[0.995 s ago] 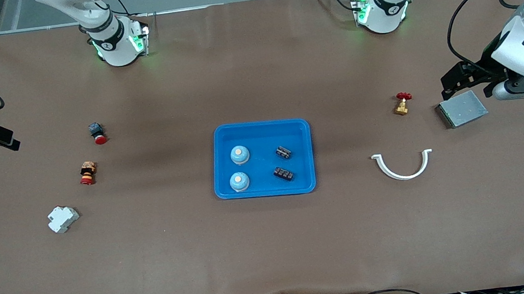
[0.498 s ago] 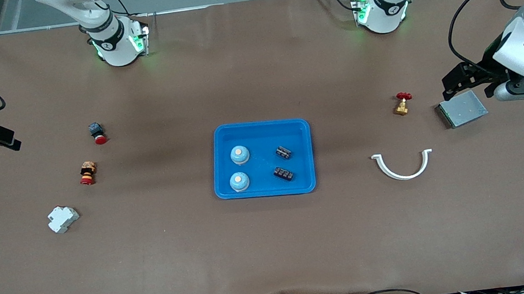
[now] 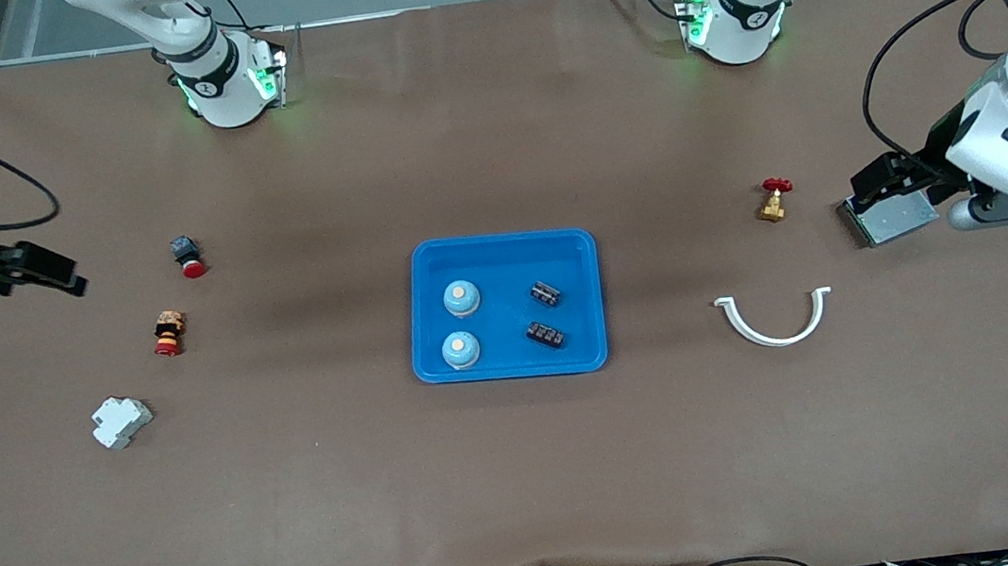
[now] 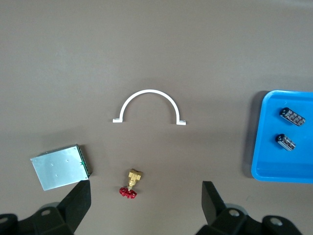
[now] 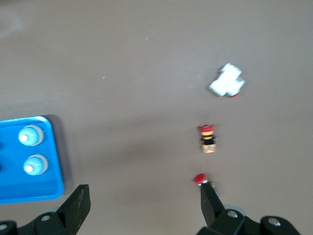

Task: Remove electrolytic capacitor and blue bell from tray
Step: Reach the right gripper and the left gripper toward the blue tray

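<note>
You see the blue tray in the middle of the table. In it stand two bells, one nearer to the front camera than the other, on the side toward the right arm's end. Two capacitors lie in the same tray, on the side toward the left arm's end, apart from the bells.

The left gripper hangs at the left arm's edge of the table, over the grey plate. The arm bends down from above that edge with the wrist high. In the left wrist view its fingers stand wide apart and hold nothing. Near the plate you find a small valve and, closer to the front camera, a white arc.

The right gripper hangs at the right arm's edge of the table, over bare table. Its fingers are also spread with nothing between them. Toward this end lie a red button, a striped part and a white block.
</note>
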Controlling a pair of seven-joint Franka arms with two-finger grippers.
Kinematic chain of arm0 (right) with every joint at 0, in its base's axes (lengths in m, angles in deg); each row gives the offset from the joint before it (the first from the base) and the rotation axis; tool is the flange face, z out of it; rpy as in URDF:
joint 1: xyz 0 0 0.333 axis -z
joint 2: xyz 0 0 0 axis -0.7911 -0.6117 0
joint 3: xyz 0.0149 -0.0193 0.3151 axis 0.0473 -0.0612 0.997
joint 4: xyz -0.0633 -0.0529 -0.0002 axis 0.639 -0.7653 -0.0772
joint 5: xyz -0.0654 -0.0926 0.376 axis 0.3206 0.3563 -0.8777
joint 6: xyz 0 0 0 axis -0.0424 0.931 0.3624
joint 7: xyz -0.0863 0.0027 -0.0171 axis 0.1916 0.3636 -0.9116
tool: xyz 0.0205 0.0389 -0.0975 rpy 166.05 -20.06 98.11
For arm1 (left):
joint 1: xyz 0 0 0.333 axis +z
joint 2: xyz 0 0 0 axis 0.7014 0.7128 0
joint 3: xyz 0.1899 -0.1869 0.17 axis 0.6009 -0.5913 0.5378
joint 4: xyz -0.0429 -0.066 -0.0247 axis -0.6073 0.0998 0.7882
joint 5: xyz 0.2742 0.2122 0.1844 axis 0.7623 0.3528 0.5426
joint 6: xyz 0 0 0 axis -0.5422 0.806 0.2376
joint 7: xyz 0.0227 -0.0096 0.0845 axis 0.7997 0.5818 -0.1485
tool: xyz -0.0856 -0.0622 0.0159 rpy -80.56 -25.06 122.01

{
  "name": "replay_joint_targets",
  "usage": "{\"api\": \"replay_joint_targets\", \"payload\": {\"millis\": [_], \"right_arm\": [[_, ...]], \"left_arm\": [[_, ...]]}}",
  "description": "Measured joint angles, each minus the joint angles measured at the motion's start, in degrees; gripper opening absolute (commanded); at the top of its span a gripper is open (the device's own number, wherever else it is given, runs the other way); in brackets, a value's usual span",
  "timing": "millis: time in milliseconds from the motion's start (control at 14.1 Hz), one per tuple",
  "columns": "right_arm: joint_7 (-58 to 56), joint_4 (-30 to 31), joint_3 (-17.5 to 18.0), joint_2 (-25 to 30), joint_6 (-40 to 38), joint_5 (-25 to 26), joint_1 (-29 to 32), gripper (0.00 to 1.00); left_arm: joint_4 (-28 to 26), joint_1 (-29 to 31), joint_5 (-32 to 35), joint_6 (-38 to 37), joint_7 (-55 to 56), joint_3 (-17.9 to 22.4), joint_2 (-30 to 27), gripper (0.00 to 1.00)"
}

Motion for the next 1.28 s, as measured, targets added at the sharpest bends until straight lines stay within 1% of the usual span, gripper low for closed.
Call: {"api": "replay_joint_targets", "payload": {"millis": [213,356,498,711,995,1138,1280], "right_arm": [[5.4,6.3,0.1,-0.4,5.3,-3.2,-2.9,1.0],[11.2,9.3,0.1,-0.8,9.1,-3.3,-6.7,1.0],[17.0,11.0,0.3,-1.5,11.8,-3.3,-11.2,1.0],[23.8,11.7,0.4,-3.4,14.7,-3.2,-16.4,1.0],[32.0,11.9,0.4,-6.9,20.1,-3.0,-22.8,1.0],[36.0,12.5,0.4,-9.0,24.1,-3.0,-26.3,1.0],[39.9,12.9,0.4,-11.8,27.5,-2.5,-29.6,1.0]], "left_arm": [[-0.1,-0.6,0.0,-2.4,4.8,-0.6,1.7,1.0],[0.0,-1.7,-0.3,-2.6,9.3,-1.5,3.0,1.0],[0.6,-3.6,-1.7,-2.6,14.0,-1.8,4.1,1.0],[1.4,-8.6,-1.9,-2.6,25.9,-1.9,6.3,1.0],[5.0,-18.1,-1.9,-1.8,42.6,-2.1,13.0,1.0],[6.8,-21.7,-1.9,0.4,49.5,-2.2,16.7,1.0],[7.6,-24.2,-1.9,4.2,55.8,-2.2,19.8,1.0]]}}
